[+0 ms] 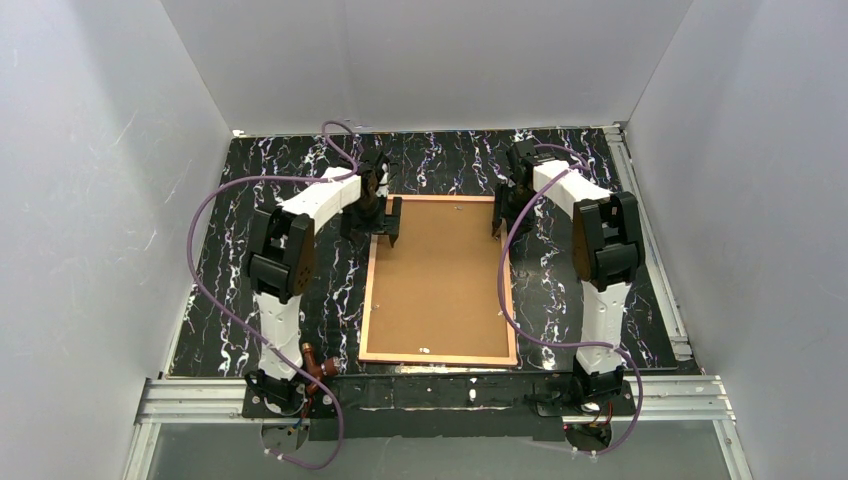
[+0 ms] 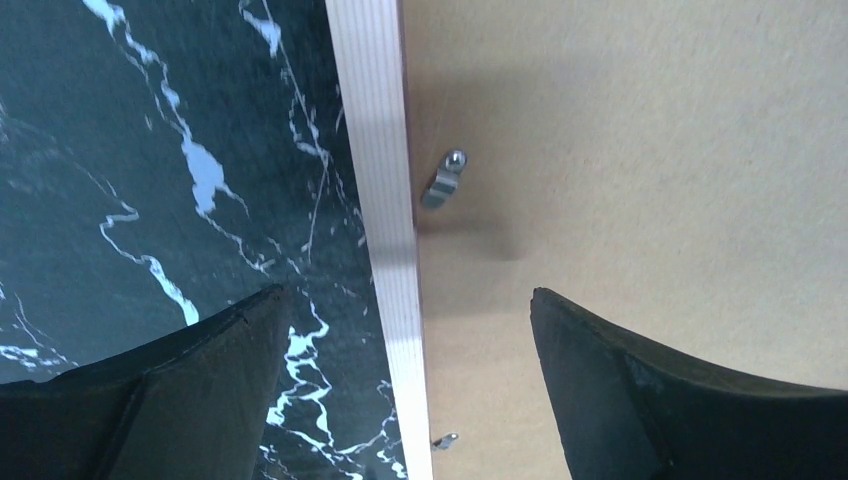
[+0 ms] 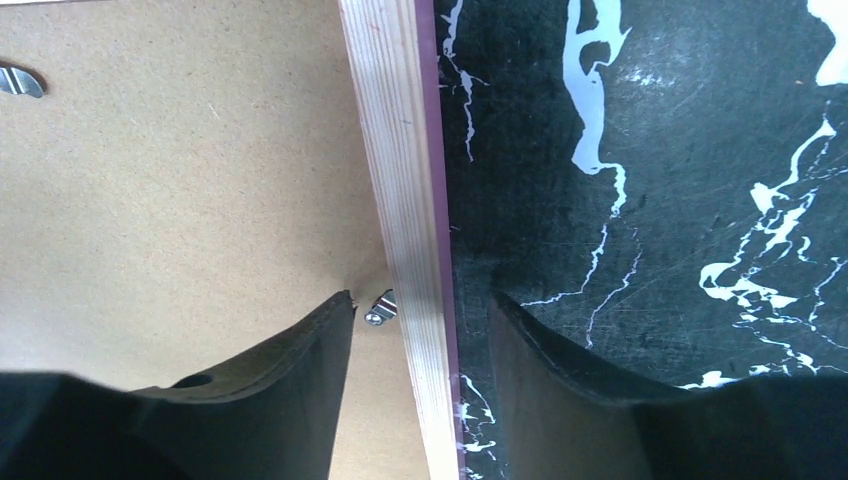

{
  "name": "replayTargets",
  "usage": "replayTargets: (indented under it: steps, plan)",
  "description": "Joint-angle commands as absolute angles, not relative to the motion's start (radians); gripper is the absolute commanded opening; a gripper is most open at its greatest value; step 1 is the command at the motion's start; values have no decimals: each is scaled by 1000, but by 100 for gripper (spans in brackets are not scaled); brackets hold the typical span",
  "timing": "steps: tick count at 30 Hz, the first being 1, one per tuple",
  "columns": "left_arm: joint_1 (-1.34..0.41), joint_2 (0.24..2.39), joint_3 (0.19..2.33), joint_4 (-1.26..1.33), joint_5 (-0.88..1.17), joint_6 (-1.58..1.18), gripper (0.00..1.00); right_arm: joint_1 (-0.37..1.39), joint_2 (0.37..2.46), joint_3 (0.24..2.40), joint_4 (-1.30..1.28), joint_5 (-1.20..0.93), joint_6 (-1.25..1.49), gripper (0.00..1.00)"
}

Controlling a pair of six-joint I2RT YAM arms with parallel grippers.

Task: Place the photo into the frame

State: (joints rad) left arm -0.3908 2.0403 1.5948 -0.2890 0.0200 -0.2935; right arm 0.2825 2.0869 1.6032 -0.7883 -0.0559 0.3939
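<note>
The frame (image 1: 366,300) lies back up on the black marbled table, with a brown backing board (image 1: 440,280) set inside it. The photo is hidden. My left gripper (image 1: 390,225) is open at the frame's far left corner. In the left wrist view its jaws (image 2: 408,292) straddle the pale frame rail (image 2: 385,200), beside a metal clip (image 2: 441,180). My right gripper (image 1: 500,215) is open at the far right corner. Its jaws (image 3: 421,295) straddle the right rail (image 3: 400,150), with one fingertip (image 3: 340,310) over the board next to a clip (image 3: 381,305).
Grey walls close in the table on three sides. Aluminium rails (image 1: 660,260) run along the right side and the near edge. Purple cables (image 1: 215,200) loop from both arms. Another clip (image 3: 18,80) sits on the board's far edge.
</note>
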Motion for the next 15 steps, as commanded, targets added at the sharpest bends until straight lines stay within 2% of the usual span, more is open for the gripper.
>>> replayTargets:
  steps: [1, 9, 12, 15]
  plan:
    - [-381, 2096, 1677, -413, -17, -247, 88, 279, 2104, 1646, -801, -78, 400, 57]
    - [-361, 2214, 1789, -439, -15, -194, 80, 280, 2109, 1649, -801, -91, 386, 53]
    - [-351, 2224, 1791, -419, 0, -182, 72, 279, 2109, 1649, -804, -93, 380, 53]
    - [-342, 2229, 1799, -410, 40, -181, 72, 279, 2106, 1647, -805, -95, 376, 52]
